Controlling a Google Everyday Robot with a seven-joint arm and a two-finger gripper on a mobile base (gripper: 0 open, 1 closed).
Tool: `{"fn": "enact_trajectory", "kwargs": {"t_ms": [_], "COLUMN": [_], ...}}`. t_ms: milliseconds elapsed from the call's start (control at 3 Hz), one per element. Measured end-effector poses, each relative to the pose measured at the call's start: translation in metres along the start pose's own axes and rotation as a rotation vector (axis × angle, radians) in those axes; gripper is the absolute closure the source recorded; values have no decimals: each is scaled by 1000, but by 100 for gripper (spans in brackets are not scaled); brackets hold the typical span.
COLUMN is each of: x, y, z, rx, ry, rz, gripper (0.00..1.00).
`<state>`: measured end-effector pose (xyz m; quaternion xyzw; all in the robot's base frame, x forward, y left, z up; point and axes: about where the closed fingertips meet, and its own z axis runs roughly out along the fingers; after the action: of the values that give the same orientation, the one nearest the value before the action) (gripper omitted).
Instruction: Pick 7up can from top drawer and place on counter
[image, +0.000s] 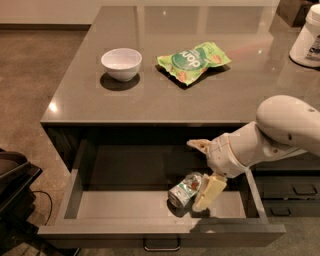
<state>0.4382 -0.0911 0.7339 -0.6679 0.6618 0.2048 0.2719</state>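
The 7up can lies on its side in the open top drawer, right of the middle, silver and green. My gripper reaches into the drawer from the right. Its fingers are spread apart. One cream finger rests against the can's right side, the other finger sits higher, behind and above the can. The can is not enclosed. The grey-brown counter spans above the drawer.
On the counter stand a white bowl, a flat green snack bag and a white container at the far right. Narrower handled drawers are at the right. A dark object stands on the floor at left.
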Motion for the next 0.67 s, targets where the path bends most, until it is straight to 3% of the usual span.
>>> {"fn": "enact_trajectory", "kwargs": {"t_ms": [333,667], "x": [17,17], "y": [-4,-6], "z": [25,25], "rx": [56,61], "ry": [-7,-7], "rz": [-5,-5], "gripper": [0,0]}}
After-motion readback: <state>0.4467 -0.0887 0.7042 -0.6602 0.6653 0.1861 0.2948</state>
